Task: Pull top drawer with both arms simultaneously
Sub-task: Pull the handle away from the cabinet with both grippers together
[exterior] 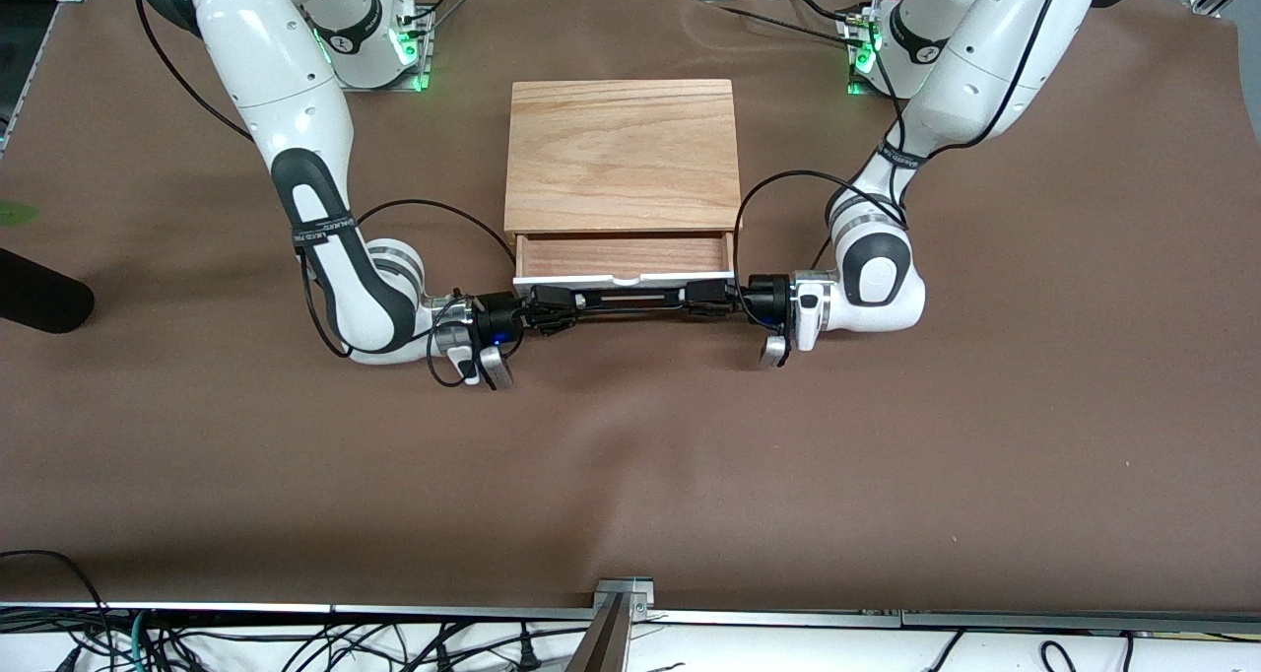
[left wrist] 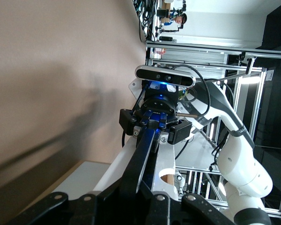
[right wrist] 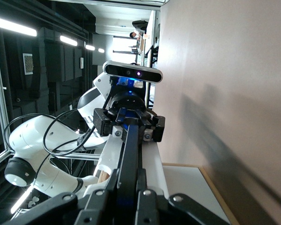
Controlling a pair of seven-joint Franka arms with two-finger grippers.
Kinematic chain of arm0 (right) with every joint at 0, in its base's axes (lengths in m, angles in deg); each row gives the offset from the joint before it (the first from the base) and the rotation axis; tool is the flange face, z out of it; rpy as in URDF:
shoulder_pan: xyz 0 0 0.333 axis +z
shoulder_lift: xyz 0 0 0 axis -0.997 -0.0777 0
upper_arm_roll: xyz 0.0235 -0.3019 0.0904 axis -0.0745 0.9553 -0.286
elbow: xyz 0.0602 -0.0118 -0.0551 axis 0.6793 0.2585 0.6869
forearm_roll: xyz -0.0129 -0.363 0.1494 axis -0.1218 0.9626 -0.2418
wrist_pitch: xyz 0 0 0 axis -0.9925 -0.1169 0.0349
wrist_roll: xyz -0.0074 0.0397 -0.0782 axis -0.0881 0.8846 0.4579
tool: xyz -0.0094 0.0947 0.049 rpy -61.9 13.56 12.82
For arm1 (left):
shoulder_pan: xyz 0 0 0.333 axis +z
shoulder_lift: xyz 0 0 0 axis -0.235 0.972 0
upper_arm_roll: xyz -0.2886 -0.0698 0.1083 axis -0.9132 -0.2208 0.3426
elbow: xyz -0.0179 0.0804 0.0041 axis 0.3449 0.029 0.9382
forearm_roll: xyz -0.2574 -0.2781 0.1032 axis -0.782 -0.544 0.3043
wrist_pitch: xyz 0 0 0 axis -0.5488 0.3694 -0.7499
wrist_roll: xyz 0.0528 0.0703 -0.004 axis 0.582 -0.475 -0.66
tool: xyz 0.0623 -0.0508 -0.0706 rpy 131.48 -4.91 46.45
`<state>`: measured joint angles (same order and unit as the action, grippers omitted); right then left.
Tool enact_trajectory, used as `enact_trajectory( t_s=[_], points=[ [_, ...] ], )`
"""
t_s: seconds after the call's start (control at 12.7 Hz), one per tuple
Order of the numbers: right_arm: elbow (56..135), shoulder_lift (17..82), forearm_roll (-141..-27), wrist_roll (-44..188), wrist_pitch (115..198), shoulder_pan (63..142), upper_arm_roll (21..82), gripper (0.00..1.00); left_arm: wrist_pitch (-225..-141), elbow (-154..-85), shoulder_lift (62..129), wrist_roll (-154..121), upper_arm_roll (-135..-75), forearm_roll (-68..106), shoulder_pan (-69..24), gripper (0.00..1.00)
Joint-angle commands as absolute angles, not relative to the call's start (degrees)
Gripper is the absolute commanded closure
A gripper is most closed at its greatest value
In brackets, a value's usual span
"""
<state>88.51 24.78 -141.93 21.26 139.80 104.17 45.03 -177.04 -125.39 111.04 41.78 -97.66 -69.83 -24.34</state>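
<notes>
The top drawer (exterior: 624, 255) stood partly pulled out of the oak box (exterior: 623, 155) at mid-table. The left gripper (exterior: 711, 296) and right gripper (exterior: 552, 309) each pinched an end of its black handle (exterior: 630, 300).

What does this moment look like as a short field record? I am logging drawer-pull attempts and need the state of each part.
top drawer: partly pulled out of the oak box, tray looks empty
handle: black bar along the white front
left gripper: shut on handle, at the left arm's end
right gripper: shut on handle, at the right arm's end
table cover: brown cloth
</notes>
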Motion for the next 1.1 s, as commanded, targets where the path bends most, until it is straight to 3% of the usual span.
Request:
enact_trajectory(
  t_s=[0.0, 1.02],
  points=[
    [81.53, 24.08, -145.65, 26.94, 141.29, 100.57, 46.40, 0.92, -178.02, -125.07, 112.68, 37.35, -95.50, -66.73, -23.26, 1.00],
    [69.85, 17.23, -145.56, 33.88, 144.01, 99.61, 46.84, 0.92, -177.93, -115.40, 118.22, 30.67, -93.13, -68.23, -23.96, 1.00]
  ],
)
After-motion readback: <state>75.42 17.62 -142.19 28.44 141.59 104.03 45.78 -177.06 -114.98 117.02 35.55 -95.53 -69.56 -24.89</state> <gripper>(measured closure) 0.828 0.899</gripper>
